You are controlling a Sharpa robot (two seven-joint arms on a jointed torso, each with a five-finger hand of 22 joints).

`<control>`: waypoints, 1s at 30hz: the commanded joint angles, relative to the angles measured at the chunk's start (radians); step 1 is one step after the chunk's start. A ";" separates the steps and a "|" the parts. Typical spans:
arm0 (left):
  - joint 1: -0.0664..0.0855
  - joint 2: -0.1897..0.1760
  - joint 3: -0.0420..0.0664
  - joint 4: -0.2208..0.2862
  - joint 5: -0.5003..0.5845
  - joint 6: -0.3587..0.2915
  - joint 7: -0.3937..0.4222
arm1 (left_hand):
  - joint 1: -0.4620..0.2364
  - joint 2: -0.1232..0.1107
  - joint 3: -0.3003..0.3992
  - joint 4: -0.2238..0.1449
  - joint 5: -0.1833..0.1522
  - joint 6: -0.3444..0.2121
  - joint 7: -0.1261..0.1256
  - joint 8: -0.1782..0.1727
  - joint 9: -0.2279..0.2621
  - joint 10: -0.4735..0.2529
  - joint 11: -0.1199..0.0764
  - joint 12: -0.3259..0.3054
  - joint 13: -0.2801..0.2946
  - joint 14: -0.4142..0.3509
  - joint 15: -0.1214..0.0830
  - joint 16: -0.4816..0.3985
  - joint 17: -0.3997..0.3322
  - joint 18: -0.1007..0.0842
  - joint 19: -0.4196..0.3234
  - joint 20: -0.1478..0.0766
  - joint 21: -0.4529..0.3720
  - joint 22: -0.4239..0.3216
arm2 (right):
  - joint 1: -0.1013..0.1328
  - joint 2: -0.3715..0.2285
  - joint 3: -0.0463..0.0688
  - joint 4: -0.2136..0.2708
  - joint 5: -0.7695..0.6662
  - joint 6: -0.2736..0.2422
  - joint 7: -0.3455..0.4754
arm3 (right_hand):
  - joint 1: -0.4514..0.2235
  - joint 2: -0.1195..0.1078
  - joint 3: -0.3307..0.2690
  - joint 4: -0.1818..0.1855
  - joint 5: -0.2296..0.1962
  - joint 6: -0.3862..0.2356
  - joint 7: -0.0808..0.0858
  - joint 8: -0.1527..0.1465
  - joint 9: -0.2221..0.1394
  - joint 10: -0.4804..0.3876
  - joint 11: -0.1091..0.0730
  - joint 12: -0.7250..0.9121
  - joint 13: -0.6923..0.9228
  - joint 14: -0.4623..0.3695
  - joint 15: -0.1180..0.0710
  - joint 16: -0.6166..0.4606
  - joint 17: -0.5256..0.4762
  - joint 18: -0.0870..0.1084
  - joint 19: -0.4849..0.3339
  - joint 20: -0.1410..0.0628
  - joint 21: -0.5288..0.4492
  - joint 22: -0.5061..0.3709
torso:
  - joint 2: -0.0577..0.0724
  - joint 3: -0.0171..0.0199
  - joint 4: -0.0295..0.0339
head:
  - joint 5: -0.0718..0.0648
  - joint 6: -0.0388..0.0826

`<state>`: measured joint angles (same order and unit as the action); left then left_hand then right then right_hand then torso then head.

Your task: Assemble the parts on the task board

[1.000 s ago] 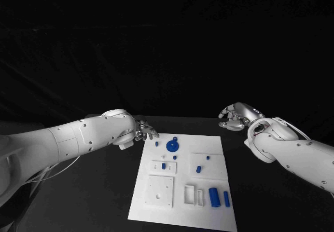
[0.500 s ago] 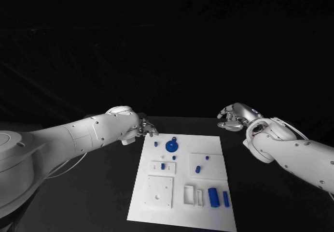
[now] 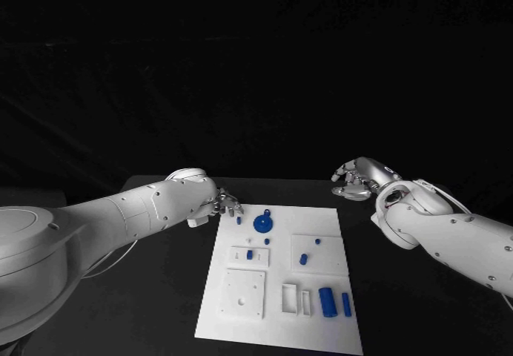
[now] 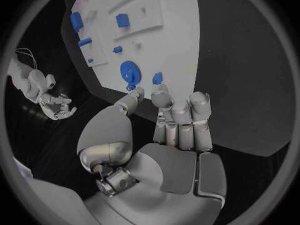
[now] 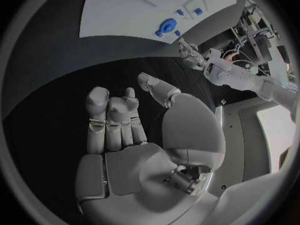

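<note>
Head view: white task board (image 3: 321, 222) carries blue parts (image 3: 264, 222); both hands empty, fingers loosely apart.

parts (image 3: 264, 222) on task board (image 3: 321, 330)

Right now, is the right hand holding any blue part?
No. The right hand is empty above bare black table, off the white board.

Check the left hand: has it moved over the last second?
Yes. In the head view the left hand has crept toward the task board, now near its far left corner, holding nothing.
</note>
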<state>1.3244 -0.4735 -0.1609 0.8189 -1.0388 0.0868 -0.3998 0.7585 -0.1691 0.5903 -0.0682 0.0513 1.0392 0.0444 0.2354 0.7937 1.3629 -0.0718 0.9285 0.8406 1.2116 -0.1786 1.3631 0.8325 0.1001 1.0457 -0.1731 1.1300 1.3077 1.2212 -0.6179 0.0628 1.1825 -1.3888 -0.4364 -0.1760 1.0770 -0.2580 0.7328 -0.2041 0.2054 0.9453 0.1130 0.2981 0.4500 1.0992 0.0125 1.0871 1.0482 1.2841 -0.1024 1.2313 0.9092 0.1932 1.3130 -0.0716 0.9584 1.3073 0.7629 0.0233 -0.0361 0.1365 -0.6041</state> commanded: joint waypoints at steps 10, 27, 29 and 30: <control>-0.018 0.019 0.000 -0.039 -0.008 0.022 0.026 | -0.010 0.002 0.001 0.009 -0.003 -0.007 0.006 -0.006 -0.004 -0.002 0.008 0.004 0.003 -0.001 0.007 0.004 0.001 0.017 0.003 -0.094 0.007 0.019 | 0.000 0.000 0.001 0.008 -0.002 0.011 0.009 | 0.002 0.007 -0.003 0.001 0.004 -0.003 0.007 -0.004 -0.002 0.002 -0.006 0.006 -0.002 0.009 -0.001 -0.004 0.001 0.069 0.003 -0.007 -0.004 0.002 | 0.000 0.0002 -0.0004 | -0.007 -0.005; -0.028 0.026 0.000 -0.053 0.008 0.024 0.041 | -0.007 0.011 0.001 0.006 -0.003 -0.009 0.007 -0.009 -0.006 -0.006 0.010 0.006 0.005 -0.003 0.008 0.004 0.001 0.019 -0.002 -0.092 0.009 0.019 | 0.000 0.002 0.002 0.008 -0.002 0.010 0.008 | 0.001 0.008 -0.003 0.001 0.005 -0.003 0.007 -0.004 -0.002 0.002 -0.006 0.007 -0.002 0.009 -0.001 -0.005 0.001 0.069 0.003 -0.007 -0.004 0.002 | -0.002 0.0007 0.0014 | -0.009 -0.008; -0.028 0.026 0.000 -0.054 0.010 0.022 0.042 | -0.008 0.013 0.001 0.006 -0.003 -0.009 0.008 -0.010 -0.006 -0.006 0.010 0.006 0.006 -0.004 0.009 0.004 0.001 0.019 -0.002 -0.092 0.009 0.019 | 0.000 0.002 0.002 0.008 -0.002 0.010 0.008 | 0.001 0.008 -0.003 0.001 0.005 -0.003 0.007 -0.004 -0.002 0.002 -0.006 0.007 -0.002 0.009 -0.001 -0.005 0.001 0.069 0.003 -0.007 -0.004 0.002 | -0.002 0.0011 0.0011 | -0.009 -0.008; -0.028 0.026 0.000 -0.054 0.011 0.022 0.043 | -0.008 0.013 0.001 0.006 -0.003 -0.009 0.008 -0.010 -0.006 -0.006 0.010 0.006 0.006 -0.004 0.009 0.004 0.001 0.019 -0.002 -0.092 0.009 0.019 | 0.000 0.002 0.002 0.008 -0.002 0.010 0.008 | 0.001 0.008 -0.003 0.001 0.005 -0.003 0.007 -0.004 -0.002 0.002 -0.006 0.007 -0.002 0.009 -0.001 -0.005 0.001 0.069 0.003 -0.007 -0.004 0.002 | -0.002 0.0015 0.0008 | -0.009 -0.008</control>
<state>1.2961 -0.4503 -0.1608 0.7648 -1.0384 0.1033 -0.3744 0.7548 -0.1654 0.5931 -0.0654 0.0513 1.0323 0.0442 0.2317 0.7882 1.3591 -0.0681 0.9285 0.8446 1.2083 -0.1742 1.3631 0.8322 0.1087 1.0455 -0.1728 1.1344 1.3073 1.2213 -0.6166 0.0642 1.1889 -1.3882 -0.4362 -0.1757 1.0770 -0.2580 0.7328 -0.2041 0.2053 0.9417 0.1131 0.2981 0.4500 1.0992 0.0125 1.0871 1.0473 1.2842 -0.1024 1.2316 0.9090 0.1932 1.3185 -0.0732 0.9581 1.3078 0.7610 0.0242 -0.0345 0.1274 -0.6124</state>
